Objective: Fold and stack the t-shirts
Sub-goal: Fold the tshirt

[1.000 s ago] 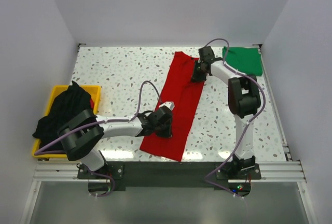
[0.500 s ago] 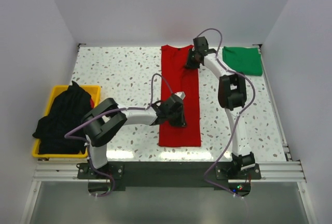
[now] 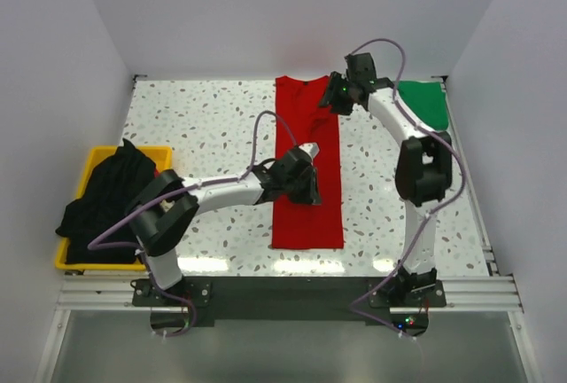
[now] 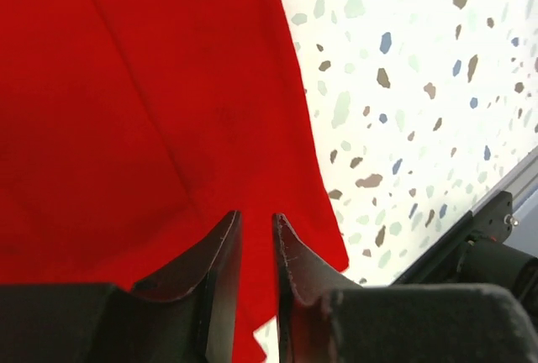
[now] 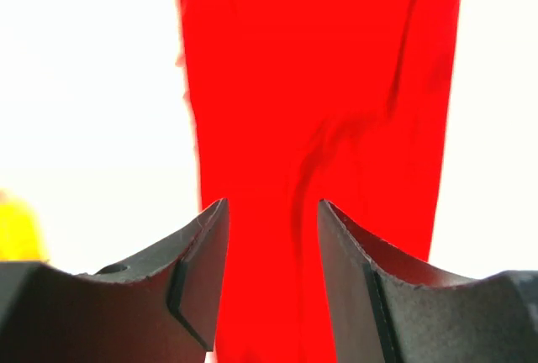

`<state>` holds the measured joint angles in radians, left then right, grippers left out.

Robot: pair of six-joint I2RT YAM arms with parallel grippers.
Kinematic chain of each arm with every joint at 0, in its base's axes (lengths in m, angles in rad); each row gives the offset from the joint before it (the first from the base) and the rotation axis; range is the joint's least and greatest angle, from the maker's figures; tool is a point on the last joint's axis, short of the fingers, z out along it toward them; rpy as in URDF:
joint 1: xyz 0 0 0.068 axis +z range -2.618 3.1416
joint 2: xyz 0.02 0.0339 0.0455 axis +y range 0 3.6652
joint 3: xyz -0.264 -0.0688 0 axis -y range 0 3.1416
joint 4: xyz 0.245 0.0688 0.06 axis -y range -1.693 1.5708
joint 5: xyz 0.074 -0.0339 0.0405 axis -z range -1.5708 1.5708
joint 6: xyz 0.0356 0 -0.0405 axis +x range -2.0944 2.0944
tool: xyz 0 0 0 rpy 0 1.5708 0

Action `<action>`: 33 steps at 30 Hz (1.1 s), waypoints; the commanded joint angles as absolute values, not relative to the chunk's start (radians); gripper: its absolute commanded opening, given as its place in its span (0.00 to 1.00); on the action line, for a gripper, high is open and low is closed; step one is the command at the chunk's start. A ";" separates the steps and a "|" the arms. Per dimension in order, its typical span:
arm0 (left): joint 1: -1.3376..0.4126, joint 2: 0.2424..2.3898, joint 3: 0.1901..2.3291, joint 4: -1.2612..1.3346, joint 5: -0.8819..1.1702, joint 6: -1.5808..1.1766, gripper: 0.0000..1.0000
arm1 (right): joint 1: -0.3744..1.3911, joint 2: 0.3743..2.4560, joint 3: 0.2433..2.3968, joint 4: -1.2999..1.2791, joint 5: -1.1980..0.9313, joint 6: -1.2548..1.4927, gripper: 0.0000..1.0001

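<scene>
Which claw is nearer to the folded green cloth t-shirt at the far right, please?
Right. The right claw hovers over the far end of the red cloth t-shirt, beside the green cloth t-shirt; the left claw is over the red one's middle, farther off.

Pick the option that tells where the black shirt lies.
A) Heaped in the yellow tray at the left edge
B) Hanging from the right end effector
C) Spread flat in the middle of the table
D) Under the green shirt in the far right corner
A: the black shirt is heaped in the yellow tray and spills over its rim. The red shirt lies flat as a long strip, and the green shirt sits apart at the far right.
</scene>
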<state>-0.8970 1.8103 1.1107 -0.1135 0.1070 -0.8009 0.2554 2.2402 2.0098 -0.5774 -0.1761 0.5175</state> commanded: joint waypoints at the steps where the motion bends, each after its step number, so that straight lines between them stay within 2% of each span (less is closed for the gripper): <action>1: -0.896 1.665 1.105 -0.204 0.048 -0.746 0.26 | 0.276 1.878 1.655 -0.389 -0.320 0.695 0.50; 2: -0.894 1.622 1.074 -0.227 0.020 -0.746 0.26 | 0.300 1.764 1.582 -0.373 -0.322 0.715 0.50; 5: -0.896 1.528 0.985 -0.290 0.003 -0.752 0.27 | 0.343 1.605 1.338 -0.390 -0.282 0.725 0.50; 10: -0.894 1.378 0.844 -0.334 -0.023 -0.778 0.31 | 0.356 1.280 0.972 -0.475 -0.331 0.735 0.50; 16: -0.896 1.296 0.732 -0.318 -0.018 -0.778 0.37 | 0.356 1.062 0.729 -0.655 -0.312 0.641 0.50; 22: -0.899 1.296 0.631 -0.216 0.025 -0.787 0.37 | 0.356 1.035 0.579 -0.617 -0.336 0.618 0.50; 33: -0.930 1.328 0.554 -0.169 0.011 -0.825 0.38 | 0.357 1.040 0.488 -0.571 -0.331 0.594 0.50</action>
